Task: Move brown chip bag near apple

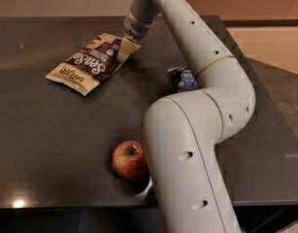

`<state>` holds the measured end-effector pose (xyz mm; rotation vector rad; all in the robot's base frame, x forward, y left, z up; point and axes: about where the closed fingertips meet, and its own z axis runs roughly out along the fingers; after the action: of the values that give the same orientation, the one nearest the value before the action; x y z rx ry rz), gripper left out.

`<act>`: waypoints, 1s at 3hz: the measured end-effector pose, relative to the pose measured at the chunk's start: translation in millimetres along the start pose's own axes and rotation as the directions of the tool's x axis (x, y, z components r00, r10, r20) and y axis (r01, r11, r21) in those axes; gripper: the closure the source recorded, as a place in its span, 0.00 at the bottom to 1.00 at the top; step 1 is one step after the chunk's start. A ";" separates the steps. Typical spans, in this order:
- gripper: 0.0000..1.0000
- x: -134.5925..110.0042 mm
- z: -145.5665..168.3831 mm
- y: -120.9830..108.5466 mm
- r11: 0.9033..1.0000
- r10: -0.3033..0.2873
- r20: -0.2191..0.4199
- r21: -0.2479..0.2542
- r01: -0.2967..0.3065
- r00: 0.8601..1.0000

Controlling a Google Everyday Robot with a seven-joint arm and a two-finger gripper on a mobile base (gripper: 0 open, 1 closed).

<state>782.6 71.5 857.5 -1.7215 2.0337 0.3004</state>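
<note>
The brown chip bag (89, 63) lies flat on the dark table at the back left, dark brown in the middle with white lettering and cream-tan ends. My gripper (125, 50) reaches down at the bag's right end, touching or just over its edge. The red apple (129, 159) sits near the table's front edge, right beside my arm's big lower link, far from the bag.
A small crinkled dark-blue chip bag (183, 78) lies to the right, partly hidden behind my arm. My white arm (197, 130) fills the right centre of the view. The dark table (51, 130) ends at a front edge just below the apple.
</note>
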 end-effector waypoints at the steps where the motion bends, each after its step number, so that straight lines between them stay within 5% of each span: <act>1: 0.65 -0.1 -6.8 -3.5 1.000 0.003 0.010 0.013 -0.004 1.000; 2: 0.88 -6.2 -15.7 3.9 1.000 -0.012 0.020 0.006 0.011 1.000; 3: 1.00 -17.0 -28.4 25.7 0.999 -0.038 0.041 -0.021 0.039 0.998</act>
<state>753.9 78.6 887.2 -1.7520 1.9733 0.3434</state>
